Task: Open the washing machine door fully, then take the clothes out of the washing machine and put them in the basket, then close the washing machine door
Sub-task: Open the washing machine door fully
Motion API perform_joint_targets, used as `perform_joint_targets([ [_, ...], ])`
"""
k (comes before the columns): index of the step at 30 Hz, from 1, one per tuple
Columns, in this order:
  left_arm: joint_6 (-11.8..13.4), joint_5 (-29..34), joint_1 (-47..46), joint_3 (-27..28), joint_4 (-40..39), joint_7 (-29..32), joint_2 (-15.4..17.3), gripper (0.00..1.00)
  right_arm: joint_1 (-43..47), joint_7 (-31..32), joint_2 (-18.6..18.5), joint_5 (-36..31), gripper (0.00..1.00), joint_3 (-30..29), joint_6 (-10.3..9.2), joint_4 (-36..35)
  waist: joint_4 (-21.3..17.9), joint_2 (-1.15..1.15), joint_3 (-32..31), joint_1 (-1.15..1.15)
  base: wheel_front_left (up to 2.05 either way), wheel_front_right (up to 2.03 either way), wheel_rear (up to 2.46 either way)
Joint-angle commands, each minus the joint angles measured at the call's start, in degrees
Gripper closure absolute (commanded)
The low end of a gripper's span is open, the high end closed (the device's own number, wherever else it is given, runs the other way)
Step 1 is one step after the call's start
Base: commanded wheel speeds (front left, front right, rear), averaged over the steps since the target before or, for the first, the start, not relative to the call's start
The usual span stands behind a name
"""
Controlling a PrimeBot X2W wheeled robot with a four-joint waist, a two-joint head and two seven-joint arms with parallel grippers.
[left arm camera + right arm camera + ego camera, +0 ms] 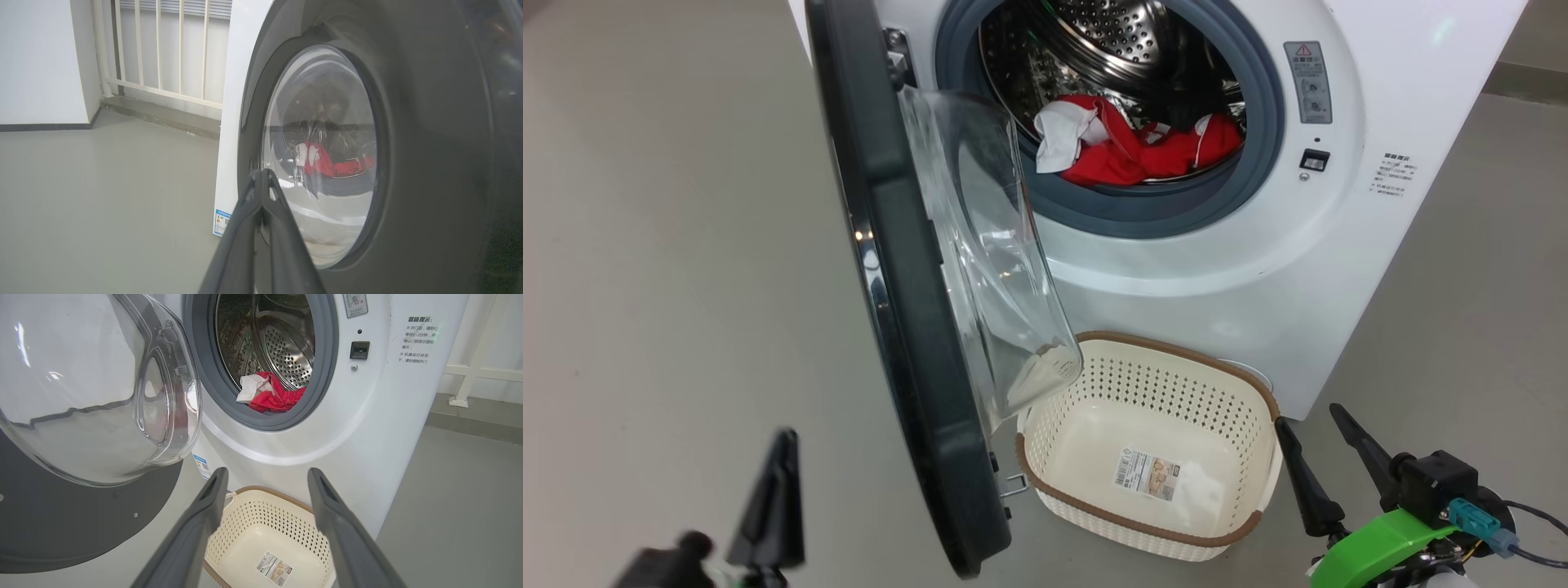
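The white washing machine (pixel 1241 269) stands ahead with its black-rimmed door (pixel 907 310) swung out edge-on towards me, its clear glass bowl (pixel 988 245) bulging to the right. Red and white clothes (pixel 1131 147) lie low in the steel drum. The cream basket (pixel 1152 457) sits on the floor below the opening, holding nothing but its sticker. My left gripper (pixel 783 445) is shut, empty, left of the door's outer face (pixel 429 163); its fingertips meet in the left wrist view. My right gripper (pixel 1307 425) is open beside the basket's right end, pointing at the machine (pixel 367 437).
Grey floor (pixel 670 245) spreads out to the left of the door and to the right of the machine. A white wall and a pale railing (pixel 159 53) stand behind the machine. A door latch socket (pixel 1313 159) sits right of the drum opening.
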Motion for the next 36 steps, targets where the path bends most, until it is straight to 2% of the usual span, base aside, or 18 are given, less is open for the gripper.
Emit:
perform_joint_targets([
  [1,0.1,-0.6,-3.4,3.0,-5.1,-0.5,0.6,1.00,0.0,-0.5,-0.2,-0.3,0.00,1.1,0.29,-1.5,0.0,0.00,0.0,0.00,0.00,0.00,0.00],
  [6,-0.2,-1.3,-5.3,2.2,-15.9,-0.5,0.6,1.00,-0.1,-0.5,-0.2,-0.6,0.00,0.9,0.29,-1.9,0.0,0.00,0.3,0.00,0.00,0.00,0.00],
  [12,-1.4,1.3,-4.8,-5.9,-22.5,-0.5,0.6,1.00,-0.7,-0.5,-0.2,-0.7,0.00,1.5,0.29,-2.3,-0.8,0.00,0.6,0.00,0.00,0.00,0.00],
  [16,-2.1,2.7,-3.6,-11.4,-23.1,-0.5,0.6,1.00,-0.9,-0.5,-0.3,-0.6,0.00,1.7,0.29,-2.6,-1.1,0.00,0.9,0.00,0.00,0.00,0.00],
  [20,-2.5,1.3,-1.6,-17.0,-18.9,-0.5,0.6,1.00,-1.3,-0.5,-0.4,-0.6,0.00,1.8,0.29,-2.7,-1.2,0.00,1.3,0.00,0.00,0.00,0.00],
  [23,-2.6,-0.8,-1.0,-18.8,-14.0,-0.5,0.6,1.00,-1.4,-0.5,-0.3,-0.6,0.00,1.8,0.29,-2.7,-1.3,0.00,1.4,0.00,0.00,0.00,0.00],
  [30,-3.4,-3.3,-1.9,-20.1,-3.5,-0.5,0.6,1.00,-1.7,-0.5,-0.3,-0.4,0.00,2.2,0.29,-2.6,-1.4,0.00,1.6,0.00,0.00,0.00,0.00],
  [36,-2.5,-4.9,-3.0,-18.0,-1.6,-0.5,0.6,1.00,-1.8,-0.5,-0.2,-0.3,0.00,2.2,0.29,-2.5,-1.5,0.00,1.7,0.00,0.00,0.00,0.00],
])
